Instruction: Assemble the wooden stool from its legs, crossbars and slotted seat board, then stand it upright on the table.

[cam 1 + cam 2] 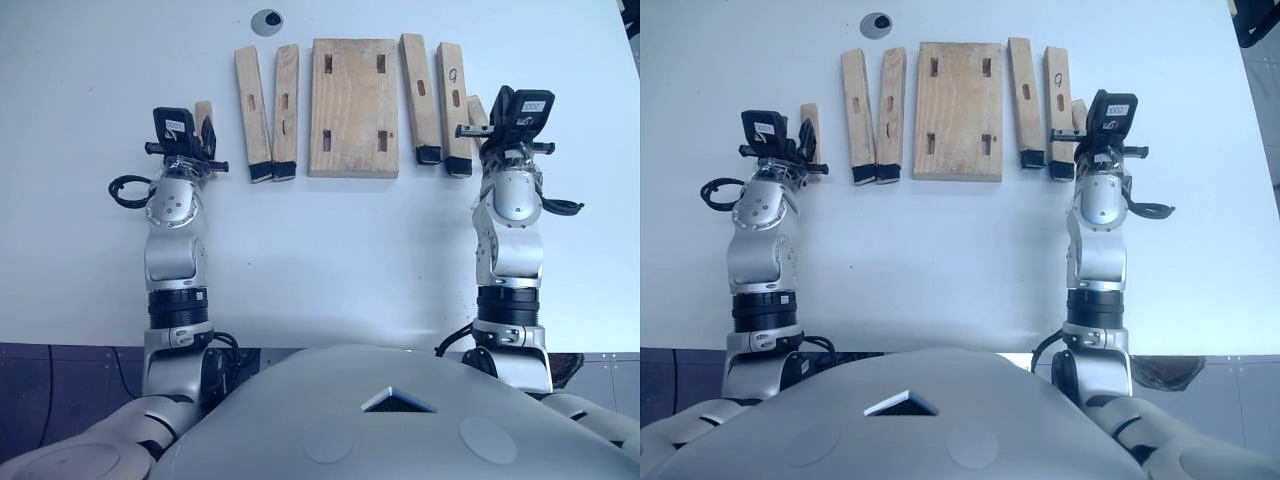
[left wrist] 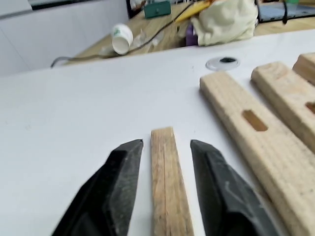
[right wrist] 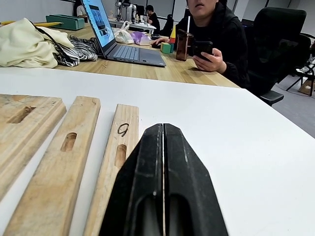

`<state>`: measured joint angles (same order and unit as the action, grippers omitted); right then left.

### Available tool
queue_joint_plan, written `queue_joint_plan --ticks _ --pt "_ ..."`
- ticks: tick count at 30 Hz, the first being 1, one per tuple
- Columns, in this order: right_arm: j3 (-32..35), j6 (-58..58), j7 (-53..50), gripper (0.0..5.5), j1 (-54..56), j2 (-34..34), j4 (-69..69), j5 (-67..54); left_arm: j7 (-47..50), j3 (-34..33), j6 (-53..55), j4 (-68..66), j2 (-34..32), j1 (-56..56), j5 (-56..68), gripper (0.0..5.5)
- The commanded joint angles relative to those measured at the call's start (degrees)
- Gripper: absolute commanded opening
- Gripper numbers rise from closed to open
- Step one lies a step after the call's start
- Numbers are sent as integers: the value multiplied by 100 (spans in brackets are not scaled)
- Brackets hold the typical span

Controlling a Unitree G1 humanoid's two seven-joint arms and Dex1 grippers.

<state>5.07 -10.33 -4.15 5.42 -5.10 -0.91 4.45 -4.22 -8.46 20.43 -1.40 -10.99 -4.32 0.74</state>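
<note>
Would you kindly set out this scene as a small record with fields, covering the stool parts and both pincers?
Seat: pale slotted wooden seat board, flat on the white table, four slots, unassembled.
Legs: two black-capped wooden legs left of the board, two more right of it, all lying flat.
Crossbars: short wooden crossbar at far left; another at far right.
Left arm: left pincer open, astride the left crossbar, not gripping.
Right arm: right pincer shut, empty, beside the rightmost leg.

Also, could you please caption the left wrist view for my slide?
Open left gripper straddling a thin crossbar on the white table, slotted legs alongside.
</note>
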Motion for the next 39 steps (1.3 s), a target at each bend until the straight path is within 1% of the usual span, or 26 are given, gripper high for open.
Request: queue_joint_plan --ticks 1,4,11,15,17,20,21,23,25,27,30,31,34,37,39 --pt "23 -60 -14 0 48 -22 -50 -6 -22 -121 211 -145 -43 -20 129 250" --pt "10 -61 -3 0 36 -24 -55 -5 -68 -145 584 -154 -20 -3 250 299" --pt "2 -73 -14 0 -12 -2 -99 -2 -100 -210 1320 -9 -1 -21 536 299" --pt "0 -79 -18 0 -25 1 -122 -1 47 -217 1686 -2 63 141 519 252" --pt "-4 -85 -20 0 -32 4 -137 1 55 -159 1669 11 74 213 488 213" --pt "-10 -100 -27 0 -36 9 -150 8 63 -53 1451 -75 9 301 368 177" --pt "-16 -114 -14 0 -17 12 -142 -3 57 2 1294 -113 -37 323 294 158" --pt "-4 -218 97 0 44 63 -118 -166 9 148 854 -198 -145 271 129 140" --pt "92 -454 357 0 204 152 -21 -581 -102 317 237 -233 -305 -37 -52 126" --pt "174 -680 667 30 432 150 117 -997 -253 449 -318 -254 -504 -477 -189 126" --pt "457 -1477 1497 87 790 291 0 -2409 -859 653 -929 -75 -695 -1155 -70 126" --pt "632 -1955 1834 96 990 342 -119 -3180 -1247 770 -984 63 -693 -1367 143 126" --pt "977 -2990 2362 148 1445 372 -421 -4861 -2076 1058 -941 232 -602 -1707 638 126" --pt "1313 -3646 2249 194 1745 374 -459 -6062 -2511 1206 -705 445 -465 -1765 1068 126" --pt "1509 -4014 2026 240 1846 371 -367 -6763 -2696 1327 -544 649 -407 -1706 1241 126"
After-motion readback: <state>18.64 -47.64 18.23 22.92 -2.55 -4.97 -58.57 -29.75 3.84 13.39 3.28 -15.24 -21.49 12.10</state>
